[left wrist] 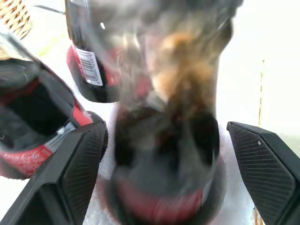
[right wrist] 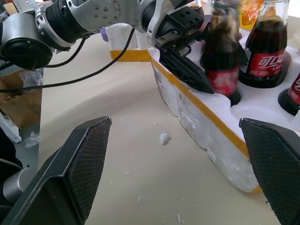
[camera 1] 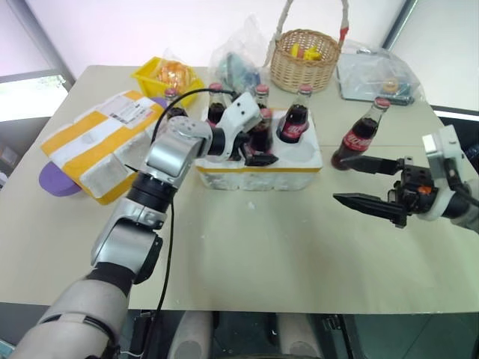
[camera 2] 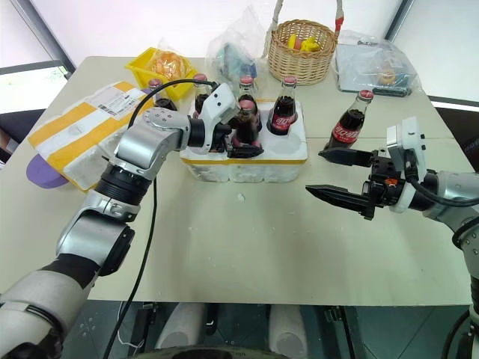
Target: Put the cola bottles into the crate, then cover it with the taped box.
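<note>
The low white styrofoam crate with a yellow tape band (camera 1: pixel 258 166) sits mid-surface, and four dark glass cola bottles with red caps stand in its wells; a fifth stands outside, just left of the crate. The left tool (camera 2: pixel 238 142) is at the crate's near row, its black fingers standing wide on either side of a seated bottle (camera 2: pixel 248 120) with a gap visible on both sides, so nothing is gripped.

The sixth cola bottle (camera 1: pixel 360 134) stands upright on the beige surface (camera 1: pixel 284 247), just right of the crate and apart from it. The right tool (camera 1: pixel 374 183), wide and empty, lies near and slightly right of that bottle, fingers pointing left. The bottle's long axis is vertical, and the right arm is plainly the nearer one. The crate's near-right well (camera 2: pixel 288 148) appears vacant.

The white styrofoam box with broad yellow tape stripes (camera 1: pixel 101 142) lies at far left, tilted on a purple object (camera 1: pixel 56 183), nearer the left arm.
</note>
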